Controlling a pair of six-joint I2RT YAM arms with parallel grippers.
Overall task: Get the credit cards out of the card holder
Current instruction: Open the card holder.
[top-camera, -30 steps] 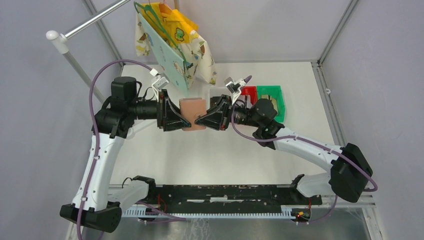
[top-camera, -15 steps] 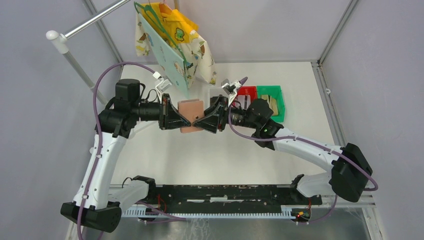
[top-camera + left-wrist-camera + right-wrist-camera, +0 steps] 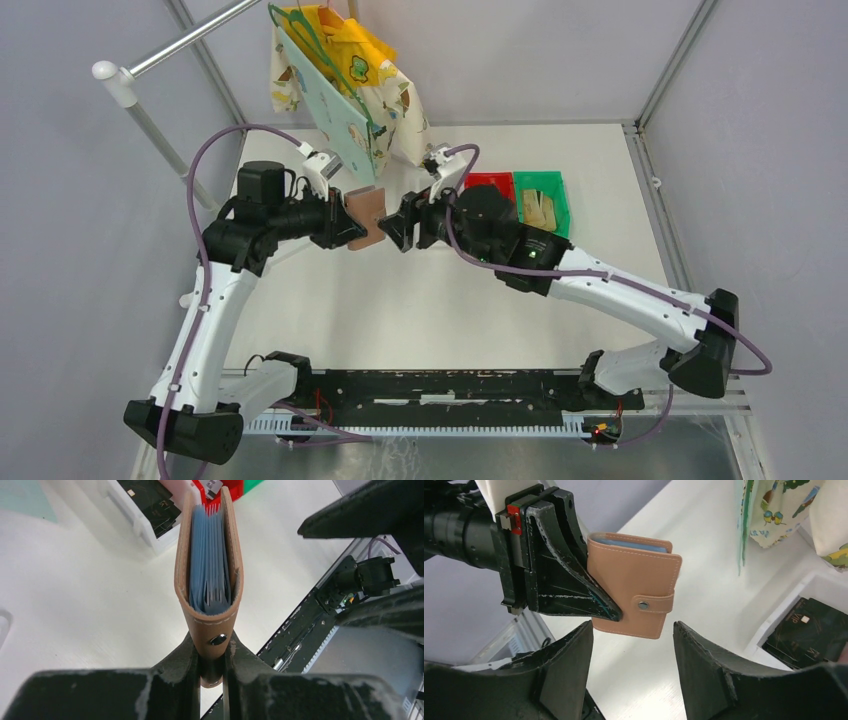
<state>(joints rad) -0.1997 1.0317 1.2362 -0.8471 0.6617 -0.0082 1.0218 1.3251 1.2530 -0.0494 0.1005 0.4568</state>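
Card holder (image 3: 631, 582) clamped at one edge by left gripper (image 3: 212, 652)

Right gripper (image 3: 392, 222) released card holder (image 3: 365, 215), drawn back, card holder turned edge-up

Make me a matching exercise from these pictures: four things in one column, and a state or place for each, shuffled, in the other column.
Column one:
1. left tool
2. right tool
3. card holder
4. green bin

Column two:
A. open, facing the card holder
B. beside the red bin
C. shut on the card holder
D. strap snapped, held in the air

Pairs: 1-C, 2-A, 3-D, 4-B
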